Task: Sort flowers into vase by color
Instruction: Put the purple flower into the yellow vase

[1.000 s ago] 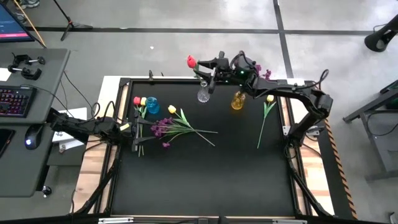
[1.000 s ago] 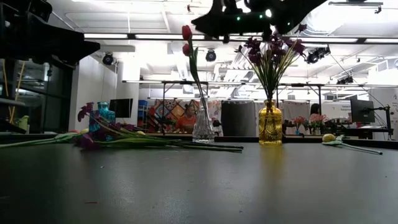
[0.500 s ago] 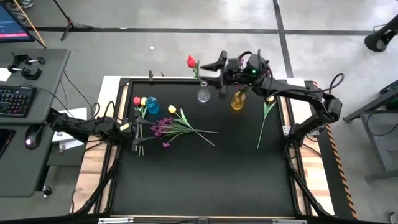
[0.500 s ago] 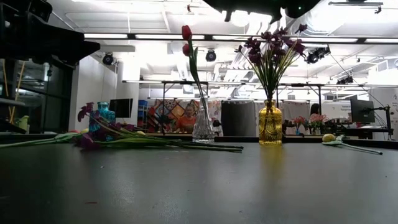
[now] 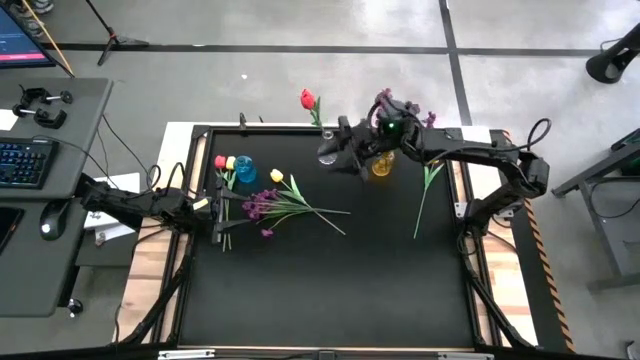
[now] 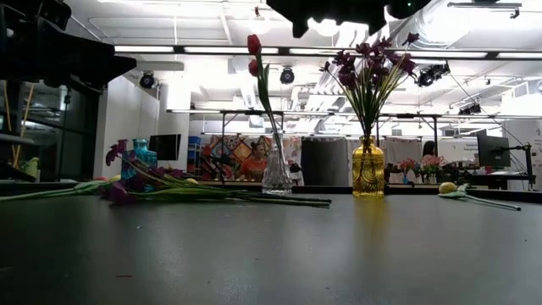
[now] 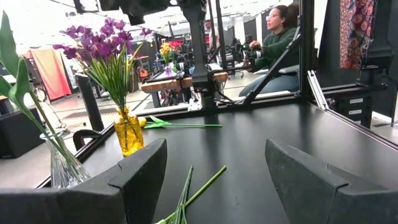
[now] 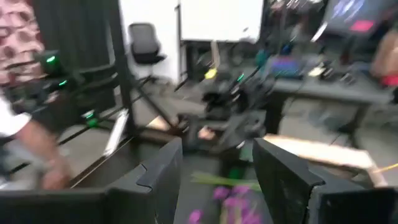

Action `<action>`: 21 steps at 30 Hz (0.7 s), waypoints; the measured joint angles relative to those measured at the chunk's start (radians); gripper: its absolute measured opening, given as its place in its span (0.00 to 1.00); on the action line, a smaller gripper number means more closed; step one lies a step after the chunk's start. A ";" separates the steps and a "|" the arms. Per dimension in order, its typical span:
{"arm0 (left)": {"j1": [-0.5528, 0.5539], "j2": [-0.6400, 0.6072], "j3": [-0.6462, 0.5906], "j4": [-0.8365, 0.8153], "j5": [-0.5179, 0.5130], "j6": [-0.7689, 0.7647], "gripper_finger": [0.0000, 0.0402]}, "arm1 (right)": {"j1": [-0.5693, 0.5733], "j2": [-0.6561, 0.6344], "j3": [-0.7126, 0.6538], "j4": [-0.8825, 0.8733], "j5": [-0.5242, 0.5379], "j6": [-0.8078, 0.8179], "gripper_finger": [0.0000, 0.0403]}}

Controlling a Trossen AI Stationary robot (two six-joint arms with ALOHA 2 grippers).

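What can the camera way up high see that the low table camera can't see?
Only the high view shows both whole arms: the right gripper open above the clear vase, the left gripper waiting at the table's left edge.

Only the low view shows the room behind, with its ceiling lights.

Both show the red tulip in the clear vase, the purple sprigs in the yellow vase, and loose flowers lying on the table.

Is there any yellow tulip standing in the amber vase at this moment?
No, the amber vase holds only purple sprigs in the low view.
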 joint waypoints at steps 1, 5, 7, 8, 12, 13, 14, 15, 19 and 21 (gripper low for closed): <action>0.000 0.000 0.000 0.000 0.000 0.000 0.65 | 0.006 0.000 0.000 -0.032 -0.013 -0.001 0.46; 0.000 0.000 0.000 0.000 0.000 0.000 0.65 | 0.051 0.000 0.000 -0.155 -0.032 0.000 0.46; 0.000 0.000 0.000 0.000 0.000 0.000 0.65 | 0.083 0.003 0.000 -0.216 -0.019 -0.001 0.46; 0.000 0.000 0.000 0.000 0.000 0.000 0.65 | 0.101 0.009 0.000 -0.233 -0.015 0.001 0.46; 0.000 0.000 0.000 0.000 0.000 0.000 0.65 | 0.196 0.056 0.000 -0.239 -0.011 0.028 0.46; 0.000 0.000 0.000 0.000 0.000 0.000 0.65 | 0.222 0.071 0.000 -0.231 -0.007 0.024 0.46; 0.000 0.000 0.000 0.000 0.000 0.000 0.65 | 0.249 0.089 0.000 -0.218 0.008 0.017 0.46; 0.000 0.000 0.000 0.000 0.000 0.000 0.65 | 0.275 0.108 0.000 -0.206 0.032 0.003 0.46; 0.000 0.000 0.000 0.000 0.000 0.000 0.65 | 0.357 0.198 0.000 -0.157 0.182 -0.015 0.46; 0.000 0.000 0.000 0.000 0.000 0.000 0.65 | 0.384 0.241 0.000 -0.137 0.291 -0.018 0.46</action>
